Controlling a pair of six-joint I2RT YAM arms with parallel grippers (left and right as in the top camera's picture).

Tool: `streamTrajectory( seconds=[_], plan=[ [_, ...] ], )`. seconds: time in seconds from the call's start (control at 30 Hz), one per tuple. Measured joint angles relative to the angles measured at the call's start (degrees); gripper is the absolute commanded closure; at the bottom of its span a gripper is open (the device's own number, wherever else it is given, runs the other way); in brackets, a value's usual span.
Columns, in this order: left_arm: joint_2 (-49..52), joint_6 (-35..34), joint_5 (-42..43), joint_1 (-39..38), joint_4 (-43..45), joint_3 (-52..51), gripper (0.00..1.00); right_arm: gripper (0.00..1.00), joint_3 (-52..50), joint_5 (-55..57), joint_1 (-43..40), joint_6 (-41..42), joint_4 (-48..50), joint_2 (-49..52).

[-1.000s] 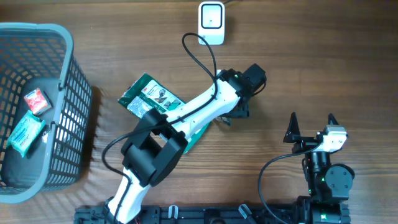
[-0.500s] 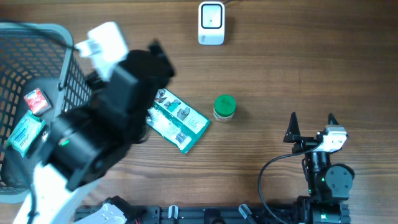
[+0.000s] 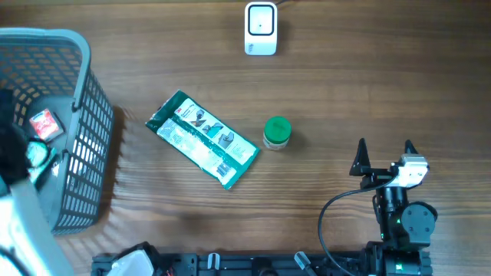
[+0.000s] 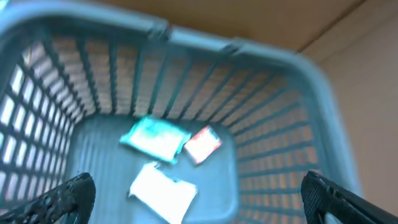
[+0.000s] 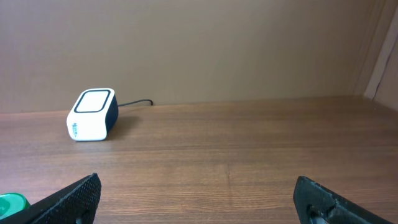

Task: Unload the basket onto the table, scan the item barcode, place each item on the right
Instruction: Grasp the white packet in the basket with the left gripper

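The white barcode scanner stands at the table's far edge and also shows in the right wrist view. A green-and-white packet lies flat mid-table, with a green-lidded jar just to its right. My left gripper hangs open above the inside of the grey basket, nothing between its fingers. Below it lie a teal packet, a red packet and a white packet. My right gripper rests open and empty at the front right.
The basket takes up the table's left side, and my left arm is a blur over its near edge. The jar's lid peeks in at the right wrist view's lower left. A cable runs back from the scanner.
My left arm has swung from the middle of the table, above the packet and jar, leftward to over the basket. The jar now shows. The right arm has not moved.
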Motion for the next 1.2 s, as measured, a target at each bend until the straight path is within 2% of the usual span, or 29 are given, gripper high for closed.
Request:
streamTrajectory(
  seconds=[0.1,0.2,0.27,0.37,0.57,0.87,0.93,1.03,1.1,1.17,1.2],
  plan=[
    [10.64,-3.69,11.67,7.48,-1.05,0.0,0.0,0.0,0.0,0.0,0.0,0.0,0.0,0.0],
    [24.37,-6.29,21.31,9.81,-3.08,0.04,0.0,0.0,0.0,0.0,0.0,0.0,0.0,0.0],
    [30.14,-10.1,23.41,9.81,-5.75,-0.11,0.0,0.0,0.0,0.0,0.0,0.0,0.0,0.0],
    [39.01,-19.45,25.49,9.81,-7.69,-0.28,0.0,0.0,0.0,0.0,0.0,0.0,0.0,0.0],
    [40.13,-25.18,20.81,9.05,-4.79,-2.75,0.0,0.0,0.0,0.0,0.0,0.0,0.0,0.0],
    [39.58,-27.45,19.47,7.43,10.43,-18.27,0.0,0.0,0.0,-0.02,0.0,0.0,0.02,0.0],
    [38.62,-27.74,19.37,7.43,13.03,-20.11,0.14,0.0,0.0,-0.02,0.0,0.0,0.0,0.0],
    [37.81,-27.71,18.91,7.43,14.19,-21.62,0.48,0.0,0.0,0.0,0.0,0.0,0.0,0.0],
    [37.79,-25.83,18.49,7.43,14.67,-21.81,0.6,0.0,0.0,0.0,0.0,0.0,0.0,0.0],
    [37.73,-23.06,17.97,7.43,14.86,-21.92,0.62,0.0,0.0,0.0,0.0,0.0,0.0,0.0],
    [37.57,-22.1,17.94,7.43,14.88,-21.92,0.7,0.0,0.0,0.0,0.0,0.0,0.0,0.0]
  ],
)
